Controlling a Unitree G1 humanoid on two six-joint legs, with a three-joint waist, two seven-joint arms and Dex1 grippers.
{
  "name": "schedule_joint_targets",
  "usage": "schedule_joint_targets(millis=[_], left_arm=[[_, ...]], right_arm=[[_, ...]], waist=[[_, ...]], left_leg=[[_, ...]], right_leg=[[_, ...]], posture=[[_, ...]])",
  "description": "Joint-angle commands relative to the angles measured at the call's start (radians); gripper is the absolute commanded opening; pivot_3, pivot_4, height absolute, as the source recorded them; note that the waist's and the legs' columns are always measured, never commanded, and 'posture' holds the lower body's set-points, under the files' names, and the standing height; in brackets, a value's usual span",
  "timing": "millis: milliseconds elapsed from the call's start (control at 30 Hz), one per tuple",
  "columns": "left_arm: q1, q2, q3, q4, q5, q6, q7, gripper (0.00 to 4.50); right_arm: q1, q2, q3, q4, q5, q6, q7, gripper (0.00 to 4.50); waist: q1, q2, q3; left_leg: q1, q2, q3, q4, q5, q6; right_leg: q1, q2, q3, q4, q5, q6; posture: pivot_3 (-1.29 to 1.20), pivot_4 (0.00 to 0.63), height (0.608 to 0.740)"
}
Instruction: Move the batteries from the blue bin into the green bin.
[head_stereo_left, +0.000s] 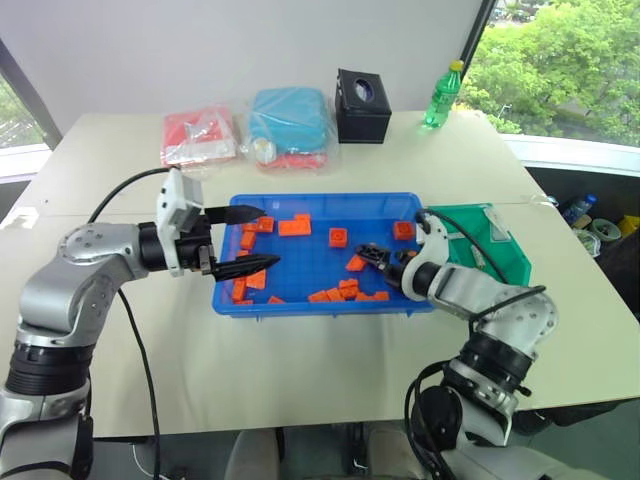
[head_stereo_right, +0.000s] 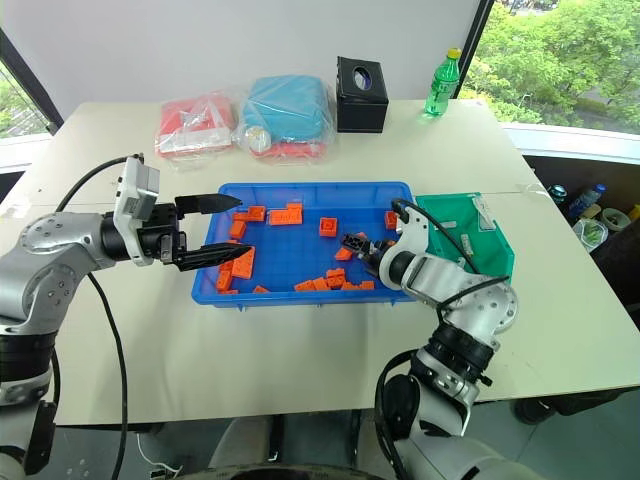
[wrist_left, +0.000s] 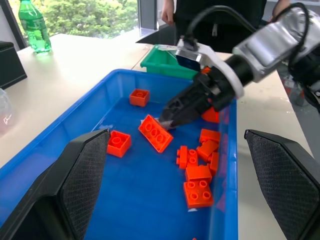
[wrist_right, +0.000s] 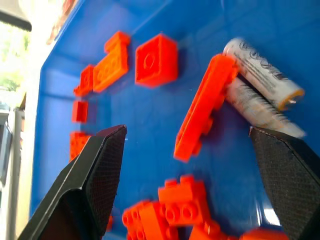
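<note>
The blue bin (head_stereo_left: 228, 250) sits mid-table with several orange bricks scattered in it. Two silvery batteries (wrist_right: 262, 75) lie side by side on its floor, against a flat orange brick (wrist_right: 205, 107). My right gripper (head_stereo_left: 366, 252) reaches low into the bin's right part, open, with that brick and the batteries ahead of its fingers (wrist_right: 90, 180). It holds nothing. Over the bin's left end my left gripper (head_stereo_left: 268, 236) hovers, pointing right, open and empty. The green bin (head_stereo_left: 505, 250) stands against the blue bin's right side.
At the back of the table are a red packet (head_stereo_left: 198, 135), a teal pouch (head_stereo_left: 290, 118), a black tissue box (head_stereo_left: 363, 105) and a green bottle (head_stereo_left: 443, 95). A person (wrist_left: 215, 12) stands beyond the table's right side.
</note>
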Motion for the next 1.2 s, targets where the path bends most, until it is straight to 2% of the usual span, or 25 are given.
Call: schedule_joint_targets(millis=[33, 333, 433, 533, 733, 833, 933, 1033, 1167, 1200], left_arm=[[-0.029, 0.007, 0.026, -0.011, -0.012, -0.013, 0.001, 4.5], [-0.019, 0.001, 0.032, -0.021, -0.012, -0.019, 0.015, 4.5], [-0.016, -0.001, 0.036, -0.026, -0.017, -0.016, 0.025, 4.5], [-0.015, -0.002, 0.036, -0.028, -0.02, -0.016, 0.03, 4.5], [-0.027, -0.007, 0.024, -0.011, -0.014, -0.023, 0.026, 4.5], [-0.035, -0.01, 0.02, -0.002, -0.01, -0.026, 0.022, 4.5], [-0.047, -0.014, 0.015, 0.01, -0.006, -0.03, 0.016, 4.5], [-0.06, -0.019, 0.007, 0.027, 0.002, -0.037, 0.007, 4.5], [-0.08, -0.025, -0.006, 0.049, 0.009, -0.047, -0.006, 4.5], [-0.085, -0.026, -0.01, 0.054, 0.011, -0.049, -0.01, 4.5]], right_arm=[[-0.06, -0.007, -0.03, 0.065, -0.039, 0.006, -0.006, 4.01], [-0.114, 0.027, 0.0, 0.128, -0.113, 0.004, 0.042, 4.01], [-0.109, 0.03, 0.011, 0.125, -0.133, 0.002, 0.06, 3.18], [-0.105, 0.03, 0.029, 0.122, -0.143, 0.006, 0.079, 1.58], [-0.07, -0.059, 0.193, 0.02, -0.084, 0.006, 0.171, 1.53], [-0.043, -0.174, 0.347, -0.079, -0.025, 0.006, 0.265, 1.53], [-0.034, -0.352, 0.482, -0.204, 0.011, 0.006, 0.368, 1.53], [-0.022, -0.498, 0.553, -0.262, 0.01, -0.002, 0.45, 2.42], [0.016, -0.715, 0.709, -0.312, -0.064, -0.112, 0.573, 4.33], [0.026, -0.751, 0.739, -0.311, -0.083, -0.146, 0.601, 4.33]], waist=[[-0.001, 0.0, 0.0], [-0.015, 0.0, 0.0], [-0.017, 0.0, 0.0], [-0.017, 0.0, 0.0], [-0.015, 0.0, 0.0], [-0.014, 0.0, 0.0], [-0.015, 0.0, 0.0], [-0.015, 0.0, 0.0], [-0.013, -0.001, 0.0], [-0.014, -0.001, 0.0]], left_leg=[[0.0, 0.0, 0.0, 0.0, 0.0, 0.0], [0.0, 0.0, 0.0, 0.0, 0.0, 0.0], [0.0, 0.0, 0.0, -0.001, 0.0, 0.0], [0.0, 0.0, 0.0, -0.001, 0.0, 0.0], [0.0, 0.0, 0.0, -0.001, 0.0, 0.0], [-0.001, 0.0, -0.001, -0.001, 0.0, 0.0], [-0.001, -0.001, 0.0, 0.0, 0.0, 0.0], [-0.001, -0.001, 0.0, -0.001, 0.0, 0.0], [-0.001, 0.0, 0.0, -0.001, 0.0, 0.0], [-0.001, -0.001, 0.0, -0.001, 0.0, 0.0]], right_leg=[[0.0, 0.0, 0.0, 0.0, 0.0, 0.0], [0.001, 0.0, 0.0, 0.001, 0.0, 0.0], [0.001, 0.0, 0.0, 0.001, 0.0, 0.0], [0.001, 0.0, 0.0, 0.001, 0.0, 0.0], [0.0, 0.0, 0.0, 0.001, 0.0, 0.0], [0.0, 0.0, 0.0, 0.0, 0.0, 0.0], [0.0, -0.001, 0.0, -0.001, 0.0, 0.0], [0.0, -0.001, 0.0, -0.001, 0.0, 0.001], [0.0, -0.001, 0.0, -0.002, -0.001, 0.001], [0.0, -0.001, 0.0, -0.003, -0.001, 0.001]], posture=[[0.0, 0.15, 0.733], [0.0, 0.15, 0.733], [0.0, 0.15, 0.733], [0.0, 0.15, 0.733], [0.0, 0.15, 0.733], [0.0, 0.15, 0.733], [0.0, 0.15, 0.733], [0.0, 0.15, 0.733], [0.0, 0.15, 0.733], [0.0, 0.15, 0.733]])
